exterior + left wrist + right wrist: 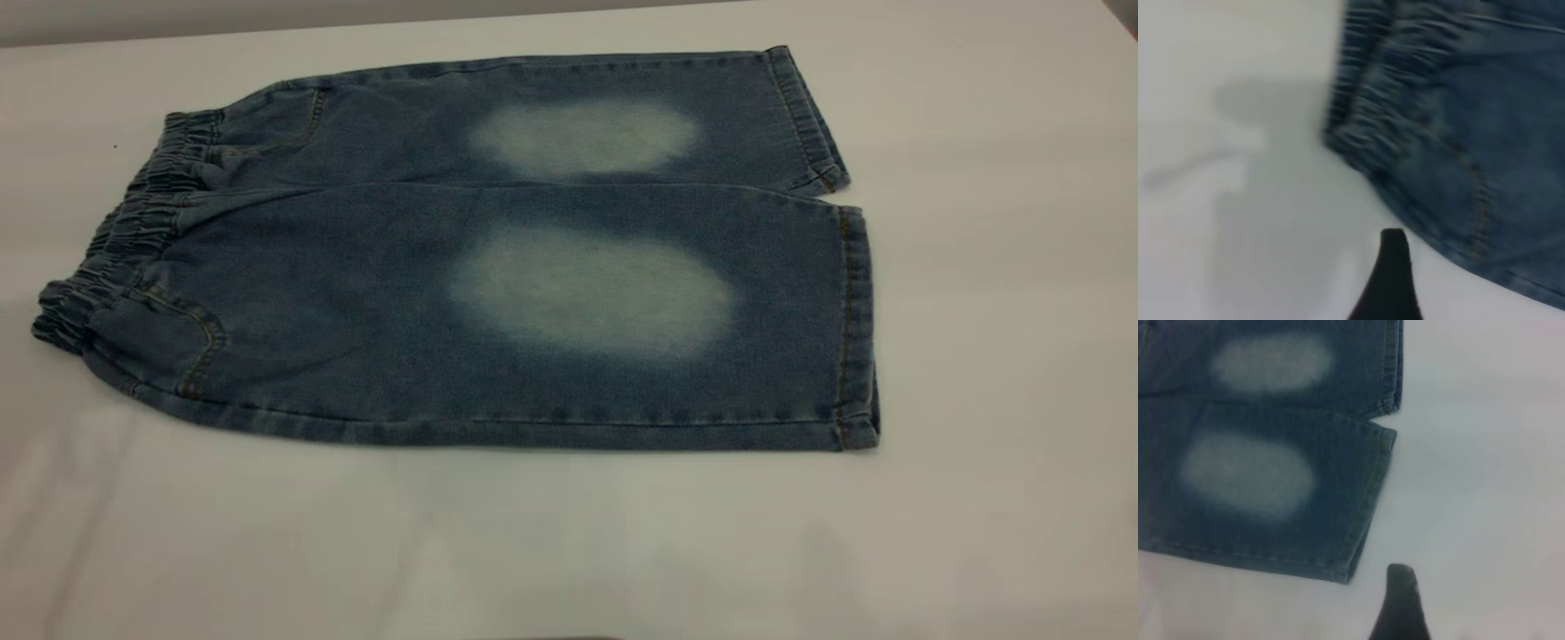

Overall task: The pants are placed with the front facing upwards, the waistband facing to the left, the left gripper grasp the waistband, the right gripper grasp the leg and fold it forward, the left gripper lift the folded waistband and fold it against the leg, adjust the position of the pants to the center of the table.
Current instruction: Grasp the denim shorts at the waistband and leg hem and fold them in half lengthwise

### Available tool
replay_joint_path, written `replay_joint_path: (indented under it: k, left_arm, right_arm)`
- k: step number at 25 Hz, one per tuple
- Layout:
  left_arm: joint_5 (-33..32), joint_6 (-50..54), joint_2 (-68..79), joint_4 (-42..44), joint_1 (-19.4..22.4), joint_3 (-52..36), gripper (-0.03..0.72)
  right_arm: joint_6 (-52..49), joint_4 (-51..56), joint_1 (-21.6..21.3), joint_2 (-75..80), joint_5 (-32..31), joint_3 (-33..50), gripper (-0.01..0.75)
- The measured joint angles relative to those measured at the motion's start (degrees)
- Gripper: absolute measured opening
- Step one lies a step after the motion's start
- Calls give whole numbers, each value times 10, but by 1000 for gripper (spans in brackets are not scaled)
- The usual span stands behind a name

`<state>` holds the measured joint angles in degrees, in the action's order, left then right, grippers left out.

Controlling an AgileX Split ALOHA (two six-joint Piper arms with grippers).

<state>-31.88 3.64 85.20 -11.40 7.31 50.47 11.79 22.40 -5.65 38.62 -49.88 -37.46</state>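
Denim pants (498,267) lie flat, white table (996,356) bare around every edge.

The tabletop (978,356) was a broad, plain white sheet, bare on every side of its one load. The pants (498,293) lay flat on it, front up, spread wide, two pale faded ovals showing on the denim. The waistband (124,231) sat bunched and ruffled at the exterior view's left end; both stitched leg hems pointed right, the far leg's hem stopping a little short of the near one's. Soft grey shadows fell across the white surface just beside the waistband corner.
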Motion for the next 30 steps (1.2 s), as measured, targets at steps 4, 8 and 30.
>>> replay_joint_path:
  k: [4,8,30]
  left_arm:
    - [-29,-50,48,-33,54,52,581]
    - [-49,-139,99,-109,101,75,581]
    - [-31,-242,277,-169,163,88,554]
  right_arm:
    - [3,0,0,0,0,0,477]
    - [7,1,0,0,0,0,477]
    - [9,3,0,0,-7,0,477]
